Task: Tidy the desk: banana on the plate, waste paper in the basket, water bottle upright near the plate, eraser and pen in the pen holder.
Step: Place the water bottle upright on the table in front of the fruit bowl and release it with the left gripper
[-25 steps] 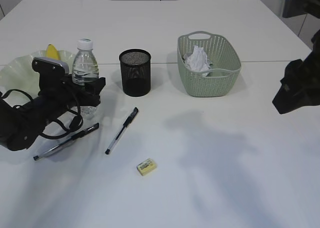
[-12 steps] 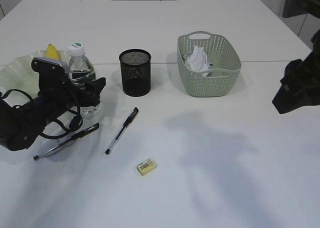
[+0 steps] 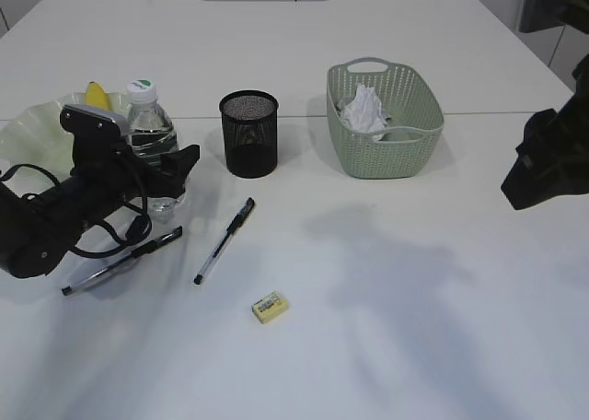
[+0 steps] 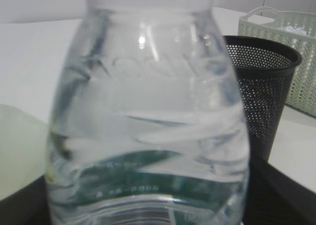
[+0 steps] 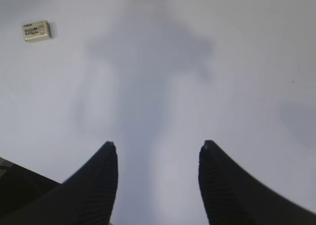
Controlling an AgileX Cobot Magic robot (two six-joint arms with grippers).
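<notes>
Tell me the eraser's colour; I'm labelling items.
Pale yellow eraser with a printed label, clearest in the exterior view.

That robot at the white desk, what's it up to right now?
It is tidying. The left pincer is around the upright water bottle beside the plate, which holds the banana. The waste paper lies in the basket. Two pens and the eraser lie loose near the pen holder. The right pincer hangs open and empty.
</notes>
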